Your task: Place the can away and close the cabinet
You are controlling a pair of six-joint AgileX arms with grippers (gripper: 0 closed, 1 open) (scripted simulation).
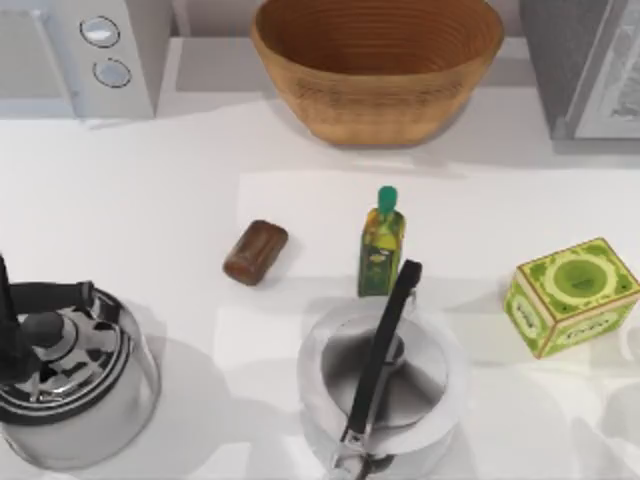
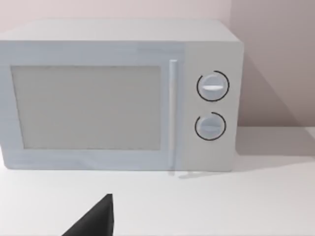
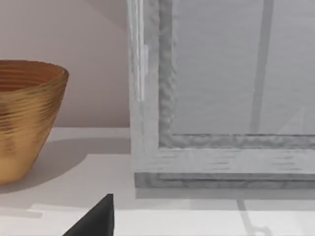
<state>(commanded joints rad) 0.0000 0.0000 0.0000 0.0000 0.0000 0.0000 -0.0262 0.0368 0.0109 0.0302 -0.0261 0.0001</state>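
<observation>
The can (image 1: 255,252) is a brown cylinder lying on its side on the white table, left of centre. The grey cabinet (image 1: 590,70) stands at the back right corner. Its framed front panel (image 3: 221,98) faces the right wrist camera from close by. A dark tip of my left gripper (image 2: 93,221) pokes into the left wrist view, in front of the microwave (image 2: 118,98). A dark tip of my right gripper (image 3: 93,221) shows over the table before the cabinet. Both grippers are well away from the can.
A woven basket (image 1: 378,60) sits at the back centre, with the microwave (image 1: 90,50) at the back left. A green-capped oil bottle (image 1: 381,245) stands right of the can. A green box (image 1: 570,295) is at the right. Two steel kettles (image 1: 70,385) (image 1: 385,395) stand along the front edge.
</observation>
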